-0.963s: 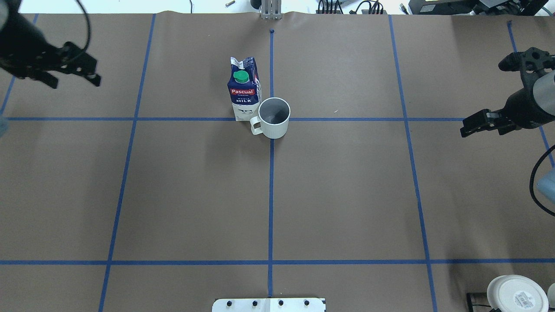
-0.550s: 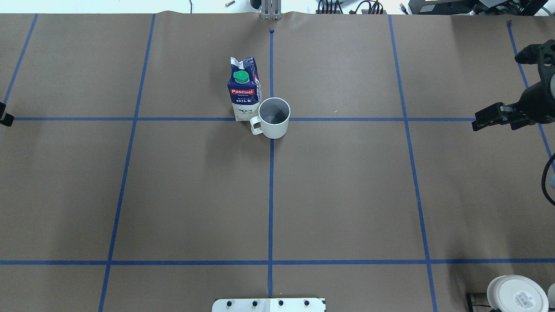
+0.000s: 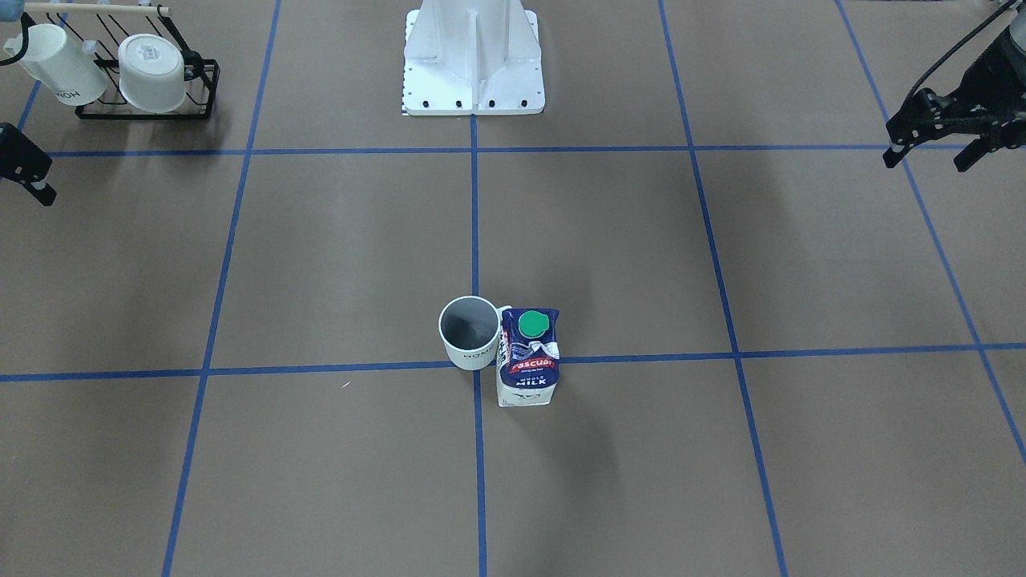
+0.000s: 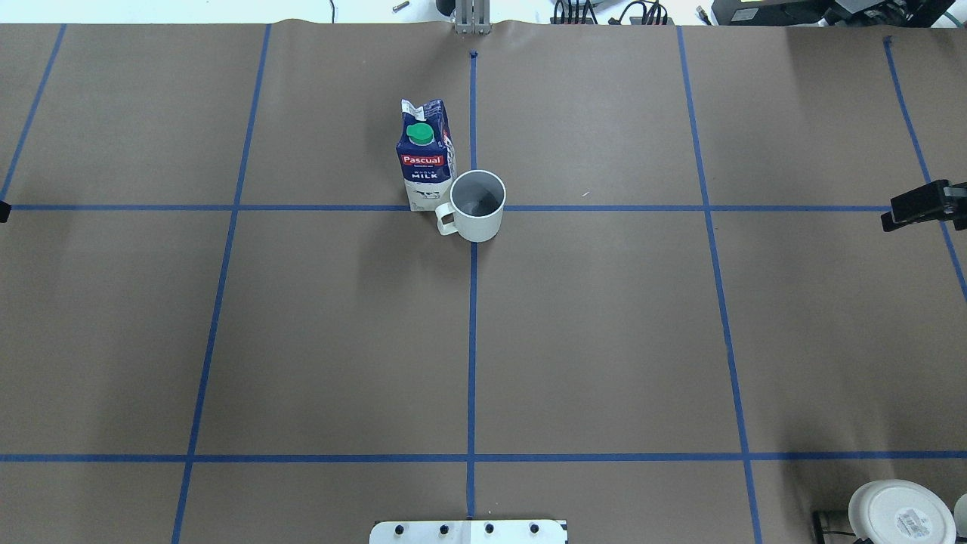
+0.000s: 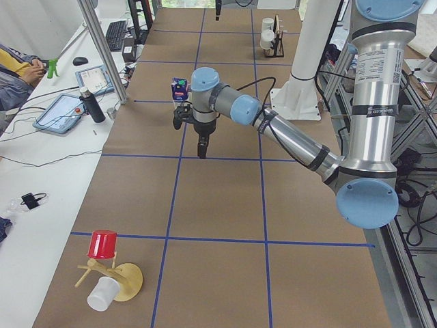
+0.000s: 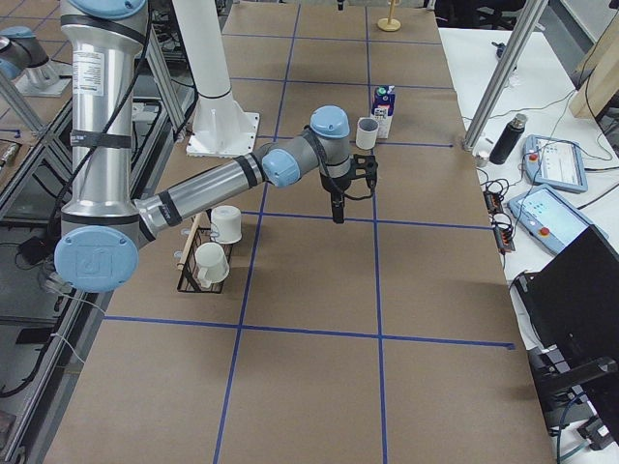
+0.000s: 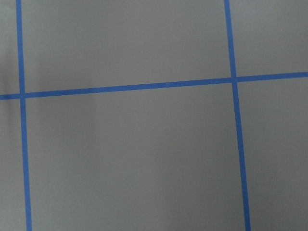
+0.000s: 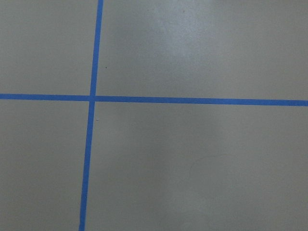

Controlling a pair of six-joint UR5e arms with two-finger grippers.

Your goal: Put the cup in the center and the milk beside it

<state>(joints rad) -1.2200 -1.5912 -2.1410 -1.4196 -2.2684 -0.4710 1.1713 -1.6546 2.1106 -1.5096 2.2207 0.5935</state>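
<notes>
The white cup [image 4: 477, 204] stands upright on the crossing of the blue centre lines, its handle toward the left. It also shows in the front-facing view [image 3: 470, 332]. The dark-blue and white milk [image 4: 424, 159] with a green cap stands upright against the cup's left side, on its right in the front-facing view [image 3: 527, 357]. My left gripper [image 3: 926, 160] hangs open and empty far out at the table's left side. My right gripper [image 4: 920, 215] sits at the right edge, partly cut off, its fingers apart and empty.
A black wire rack [image 3: 128, 72] with two tipped white mugs stands by the robot's right side near the base plate [image 3: 473, 88]. A wooden stand with a red cup [image 5: 102, 244] sits at the left end. A dark bottle [image 6: 503, 140] stands beyond the table's far edge.
Both arms have drawn outward, the left almost out of the overhead view and the right to its right edge. The cup and the milk have not moved.
</notes>
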